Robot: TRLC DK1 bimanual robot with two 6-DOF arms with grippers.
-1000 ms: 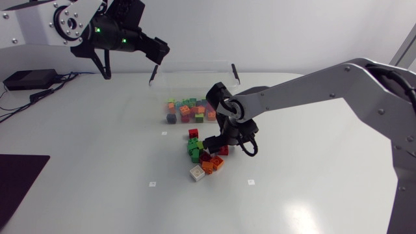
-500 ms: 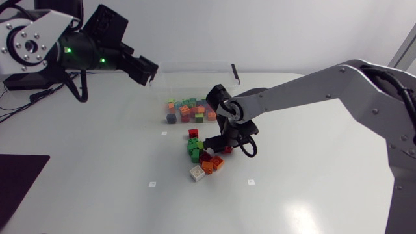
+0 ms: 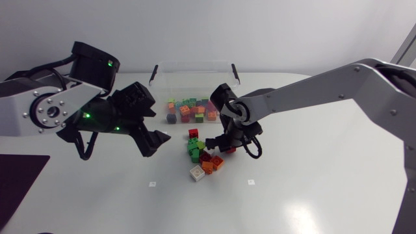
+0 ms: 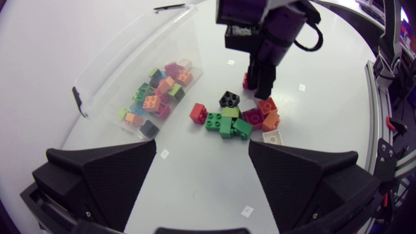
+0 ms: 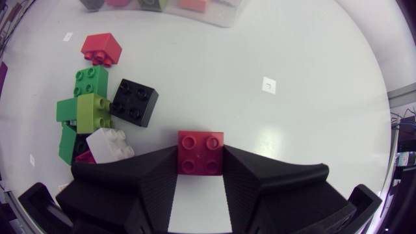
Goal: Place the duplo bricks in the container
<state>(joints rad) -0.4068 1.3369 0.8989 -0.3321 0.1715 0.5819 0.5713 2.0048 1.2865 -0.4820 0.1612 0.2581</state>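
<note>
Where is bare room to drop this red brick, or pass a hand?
Container rear half, behind its bricks, is bare. Table in front of the loose pile is free. Crowded: between pile and container, around the right gripper and its red brick; left gripper hangs beside it.

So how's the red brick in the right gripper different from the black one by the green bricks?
The red brick sits clamped in the right gripper; the black brick lies free on the table beside a lime-green brick. One is red, one black. Both are square four-stud bricks, studs up.
</note>
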